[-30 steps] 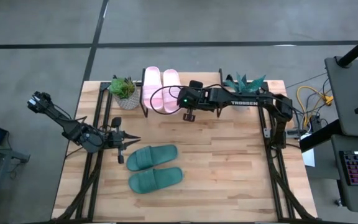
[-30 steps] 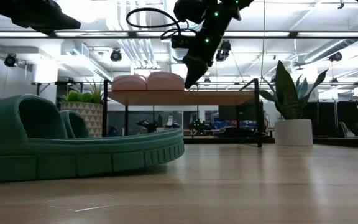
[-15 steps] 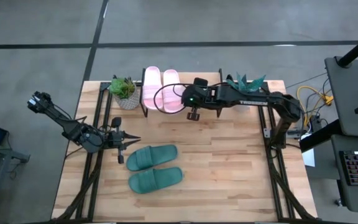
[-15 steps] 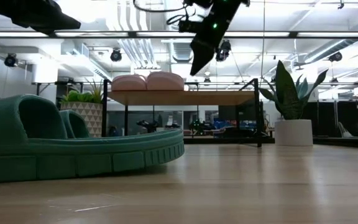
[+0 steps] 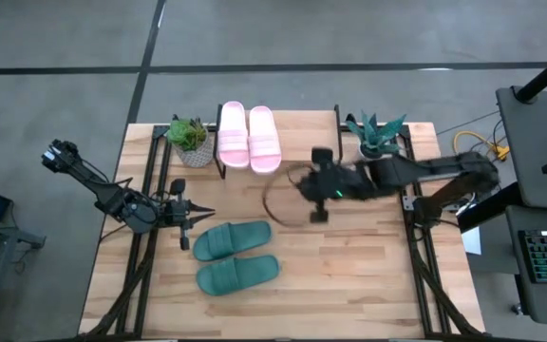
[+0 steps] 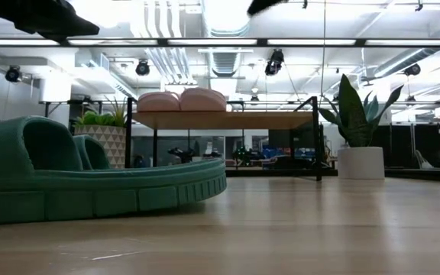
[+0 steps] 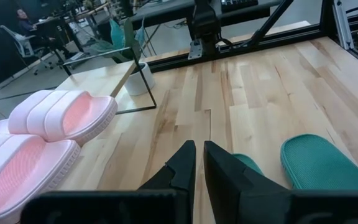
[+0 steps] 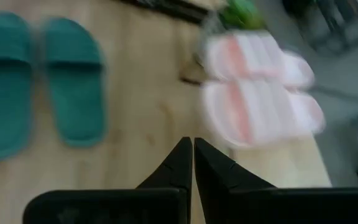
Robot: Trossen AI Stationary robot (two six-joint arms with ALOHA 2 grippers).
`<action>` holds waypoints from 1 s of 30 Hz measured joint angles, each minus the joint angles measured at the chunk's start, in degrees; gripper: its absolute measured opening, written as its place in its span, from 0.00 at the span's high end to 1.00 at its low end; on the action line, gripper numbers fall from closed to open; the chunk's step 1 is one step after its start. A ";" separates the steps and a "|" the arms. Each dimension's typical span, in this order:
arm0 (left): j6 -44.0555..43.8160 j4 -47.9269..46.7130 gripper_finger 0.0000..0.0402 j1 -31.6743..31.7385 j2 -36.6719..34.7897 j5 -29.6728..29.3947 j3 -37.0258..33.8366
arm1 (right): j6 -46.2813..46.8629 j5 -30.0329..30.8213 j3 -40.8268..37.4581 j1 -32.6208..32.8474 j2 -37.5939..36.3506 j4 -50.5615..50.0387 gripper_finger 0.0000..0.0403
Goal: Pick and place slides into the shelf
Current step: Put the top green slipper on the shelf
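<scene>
Both pink slides (image 5: 248,138) lie side by side on the left end of the shelf (image 5: 304,126). They show on the board in the low view (image 6: 182,100) and in the left wrist view (image 7: 61,115). The two green slides (image 5: 235,256) rest soles down on the table, filling the low view's left (image 6: 90,179). My right gripper (image 5: 317,213) hangs shut above the table, near of the shelf, holding nothing (image 8: 192,149). My left gripper (image 5: 200,213) waits shut at the table's left, just left of the green slides (image 7: 199,152).
A small leafy plant in a patterned pot (image 5: 190,141) stands left of the shelf, and a snake plant in a white pot (image 5: 378,135) stands right of it. The shelf's right part is bare board. Black frame rails (image 5: 416,237) run along the table's sides.
My right gripper has drawn back from above the pink slides on the shelf. It has moved toward the table's right and near edges and risen out of the low view's top. The pink slides have stayed on the shelf.
</scene>
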 joint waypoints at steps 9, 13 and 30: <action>2.79 0.60 0.96 0.02 0.96 0.02 0.02 | 1.94 0.24 -19.64 12.07 -10.57 18.39 0.98; 6.91 1.31 0.96 0.01 1.92 0.04 0.05 | 1.33 0.47 -29.87 14.98 -12.94 31.81 0.98; 11.59 6.88 0.74 0.02 14.42 12.09 1.03 | -13.66 0.24 -42.59 17.34 -6.66 69.30 0.98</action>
